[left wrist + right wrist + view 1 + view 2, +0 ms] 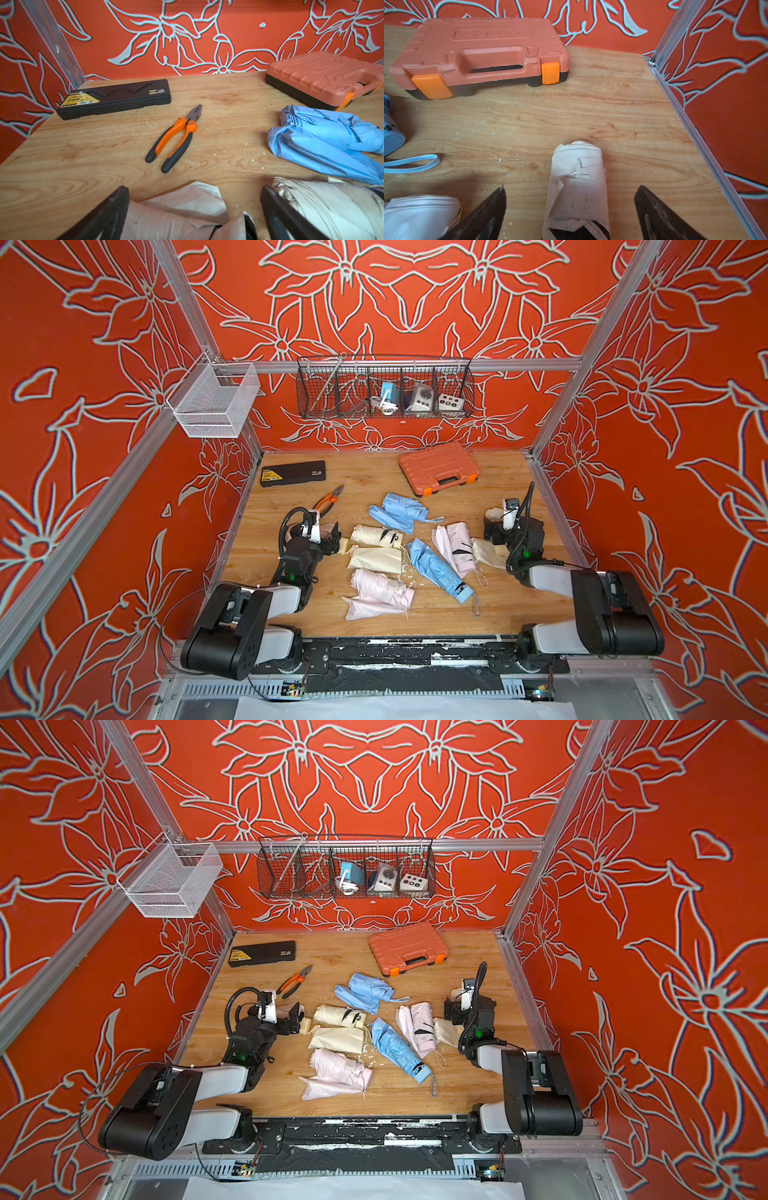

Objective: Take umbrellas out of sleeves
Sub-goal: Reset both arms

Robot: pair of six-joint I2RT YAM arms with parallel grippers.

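Cream, pale pink and light blue umbrellas and limp sleeves lie mixed mid-table in both top views, among them a cream umbrella [376, 537], a cream sleeve [376, 559] and a long blue umbrella [436, 568]. My left gripper [336, 540] [193, 189] is open over a cream fabric piece [176, 214]; whether that is a sleeve or an umbrella does not show. A blue umbrella [332, 124] lies beyond it. My right gripper [492, 526] [571, 188] is open astride another cream umbrella [577, 182], with neither finger touching it.
An orange plastic case [438, 467] and a black flat case [293, 473] lie at the back of the table. Orange-handled pliers [328, 499] lie near the left arm. A wire basket hangs on the back rail. The right frame rail [695, 128] runs close to the right gripper.
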